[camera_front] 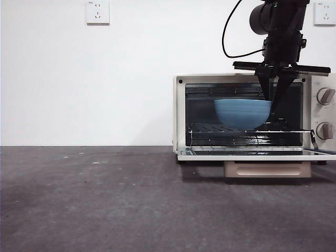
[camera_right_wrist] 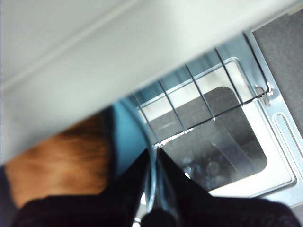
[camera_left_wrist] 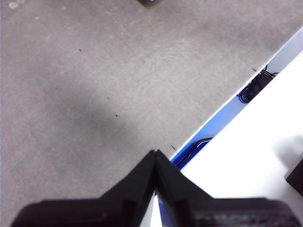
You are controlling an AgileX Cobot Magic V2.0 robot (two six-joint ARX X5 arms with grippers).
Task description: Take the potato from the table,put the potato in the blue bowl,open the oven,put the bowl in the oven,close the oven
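Note:
The oven stands at the right with its door folded down flat and the beige handle below it. The blue bowl hangs in the oven's mouth just above the wire rack. My right gripper comes down from above, shut on the bowl's right rim. In the right wrist view the jaws pinch the bowl wall, and the orange-brown potato lies inside it, partly hidden by the oven's top edge. My left gripper is shut on nothing over the bare table.
Two knobs sit on the oven's right side. The open door juts toward the front over the table. A white wall with a socket runs behind. In the left wrist view the table's edge runs close by the left gripper.

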